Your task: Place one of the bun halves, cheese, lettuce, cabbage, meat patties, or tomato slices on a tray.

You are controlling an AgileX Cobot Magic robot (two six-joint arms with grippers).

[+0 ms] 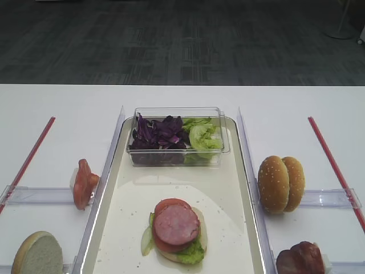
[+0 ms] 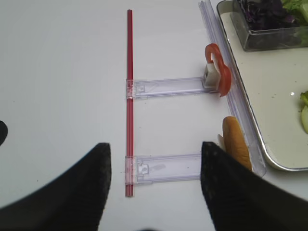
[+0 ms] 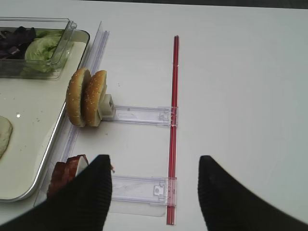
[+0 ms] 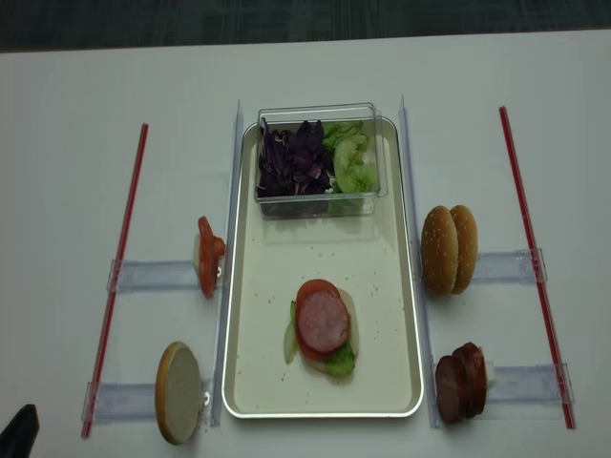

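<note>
White tabletop, widest surface, carries everything.

Tray, cream-white, rounded corners, sits centre between two clear rails. At its far end a clear plastic box holds purple cabbage on the left and pale green lettuce on the right. Near end of the tray: a stack, pale bun base at the bottom with lettuce leaves poking out, a tomato slice above, one meat patty on top, lying flat.

Right of the tray, two sesame bun halves stand on edge against a clear holder; nearer, more meat patties stand on edge in a second holder. Left of the tray, tomato slices stand upright in a holder; nearer, a cut-faced bun half stands on edge.

A red rod lies on the far left, another on the far right.

Right fingers spread wide, nothing between them, back from the near right holder. Left fingers likewise spread wide and empty, back from the near left holder.
</note>
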